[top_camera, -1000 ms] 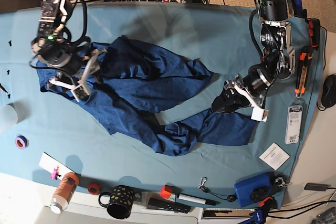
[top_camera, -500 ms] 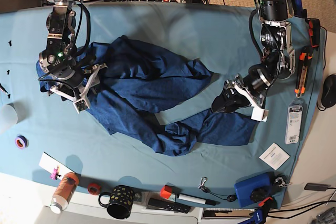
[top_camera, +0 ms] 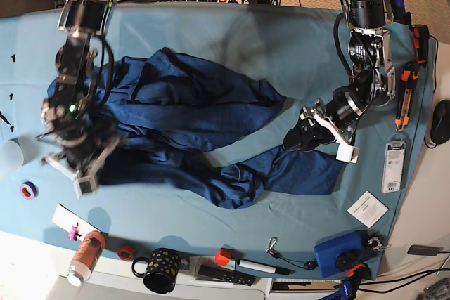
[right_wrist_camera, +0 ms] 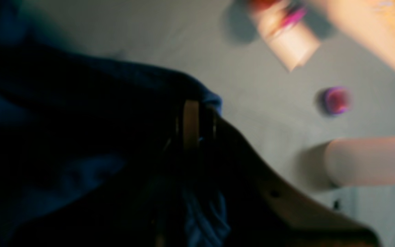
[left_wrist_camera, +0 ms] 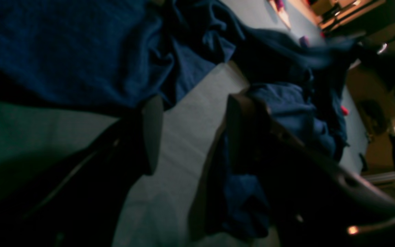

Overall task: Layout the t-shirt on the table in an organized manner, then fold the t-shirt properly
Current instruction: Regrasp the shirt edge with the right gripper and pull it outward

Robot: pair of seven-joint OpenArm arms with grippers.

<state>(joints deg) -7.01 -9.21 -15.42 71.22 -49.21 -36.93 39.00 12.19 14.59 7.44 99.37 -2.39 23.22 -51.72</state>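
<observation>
The t-shirt [top_camera: 204, 128] lies crumpled across the counter [top_camera: 232, 40], its long axis running left to right. The right end effector [top_camera: 81, 166] pinches its left end, the nearer arm there. The left end effector [top_camera: 313, 135] stands spread at the right end, fabric just beside its fingers [left_wrist_camera: 151, 133].

Dark navy t-shirt [top_camera: 190, 114] (heathered weave), light teal table [top_camera: 232, 33] cloth, black mug [top_camera: 160, 270] with yellow dots at 7 o'clock, purple tape ring [top_camera: 28, 190] at 8 o'clock
</observation>
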